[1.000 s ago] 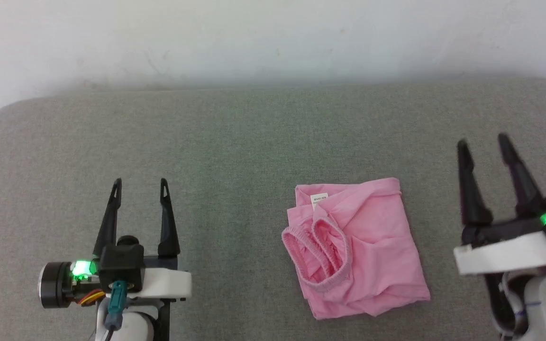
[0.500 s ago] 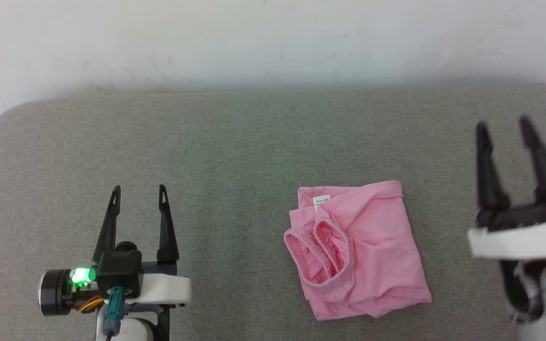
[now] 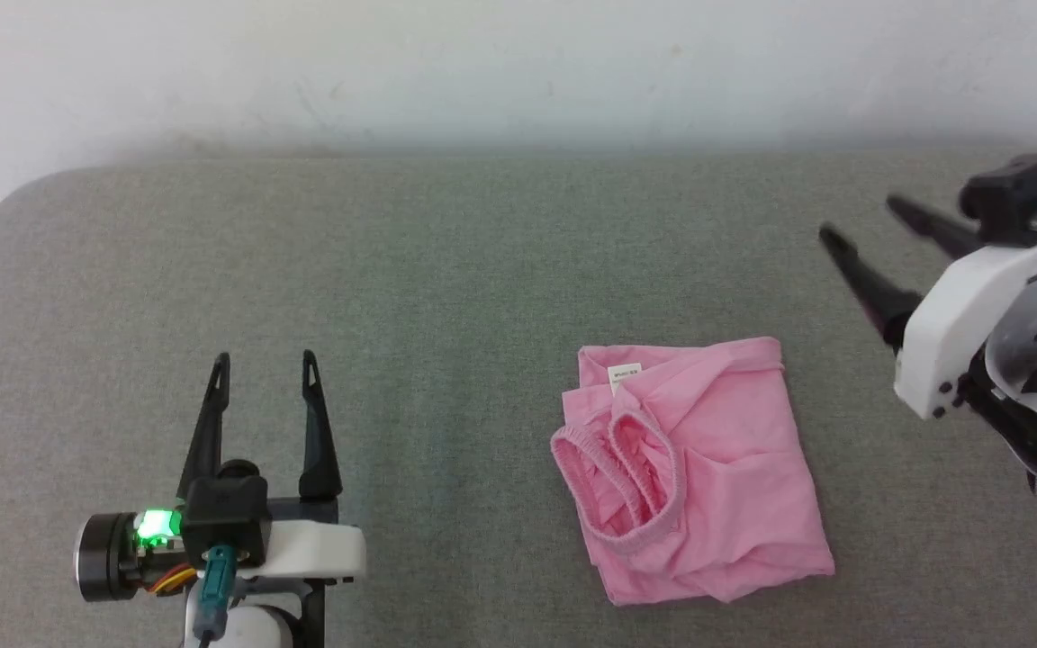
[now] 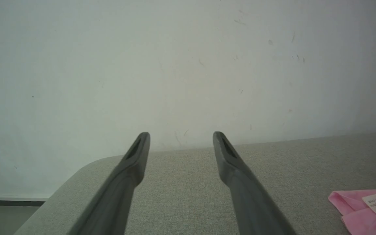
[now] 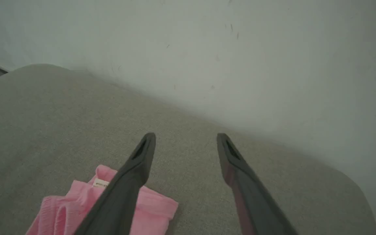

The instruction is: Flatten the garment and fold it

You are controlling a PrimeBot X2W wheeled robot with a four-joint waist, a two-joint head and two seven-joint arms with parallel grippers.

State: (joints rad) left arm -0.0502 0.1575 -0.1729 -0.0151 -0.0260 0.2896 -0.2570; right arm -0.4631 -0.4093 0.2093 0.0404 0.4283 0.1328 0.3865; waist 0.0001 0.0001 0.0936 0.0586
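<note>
Garment (image 3: 734,468) lies bunched on the grey cushion (image 3: 446,270), right of cushion centre, ruffled openings (image 3: 617,486) on top. It looks thin, soft and light, so I expect drape and sliding. Left gripper (image 3: 262,360) is over the cushion's near-left and right gripper (image 3: 862,219) at the cushion's right edge; both have jaws apart and are empty.

Left wrist: white label (image 4: 372,202) sits low right, on the cushion.

Right wrist: a pink corner shows past one finger (image 5: 132,176). I'd pinch the far corners near the label, not the ruffles.

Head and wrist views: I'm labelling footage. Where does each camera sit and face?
Head: on the robot's head, looking down at the grey cushion; left end effector and right end effector show.
Left wrist: along its own open fingers toward the wall.
Right wrist: along its own fingers, tilted down across the cushion.
Shared: all three show the pink garment.
</note>
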